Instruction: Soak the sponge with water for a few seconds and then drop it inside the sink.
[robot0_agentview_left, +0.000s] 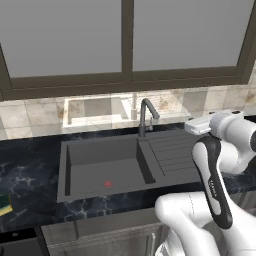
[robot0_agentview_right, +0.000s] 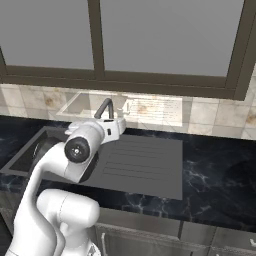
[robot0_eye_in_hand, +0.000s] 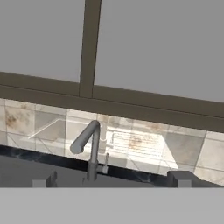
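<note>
The sponge, yellow with a green layer, lies on the black counter at the far left edge, well left of the sink. The sink is a dark grey basin with a red drain mark and a ribbed drainboard on its right. My gripper hovers above the drainboard, to the right of the faucet and level with it. It looks toward the back wall. Its fingertips stand wide apart, open, with nothing between them. The water is out of view.
A dark curved faucet rises behind the basin's right rim. Tiled backsplash and a large window frame stand behind the counter. Marbled black countertop stretches right of the drainboard. My own white arm rises over the counter's front right.
</note>
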